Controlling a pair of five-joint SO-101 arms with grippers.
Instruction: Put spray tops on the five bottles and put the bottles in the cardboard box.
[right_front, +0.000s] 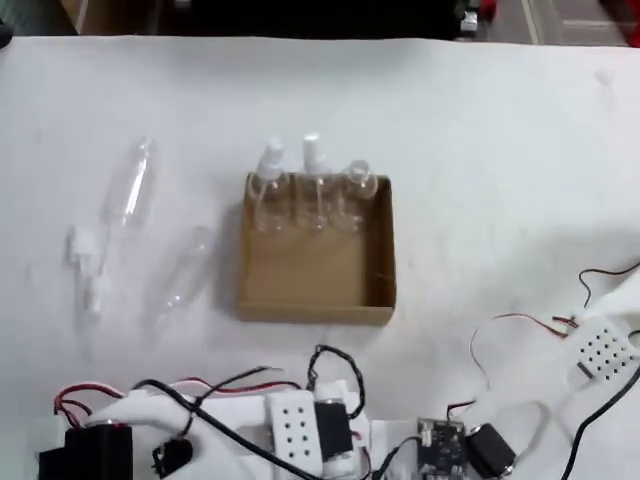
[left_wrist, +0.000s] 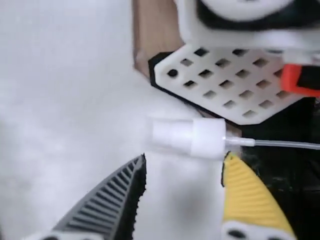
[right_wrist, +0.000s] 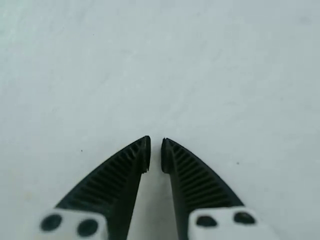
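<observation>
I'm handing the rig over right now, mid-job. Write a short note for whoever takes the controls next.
Left pincer: open; a loose spray top lies just past its tips, not gripped.
Right pincer: shut, empty, over the table.
Done: in the cardboard box, at its far wall, stand two capped bottles and a third bottle whose top I cannot make out.
To do: two bare bottles lie on the table left of the box, white spray tops beside them; cap them, box them, and check the third.
</observation>
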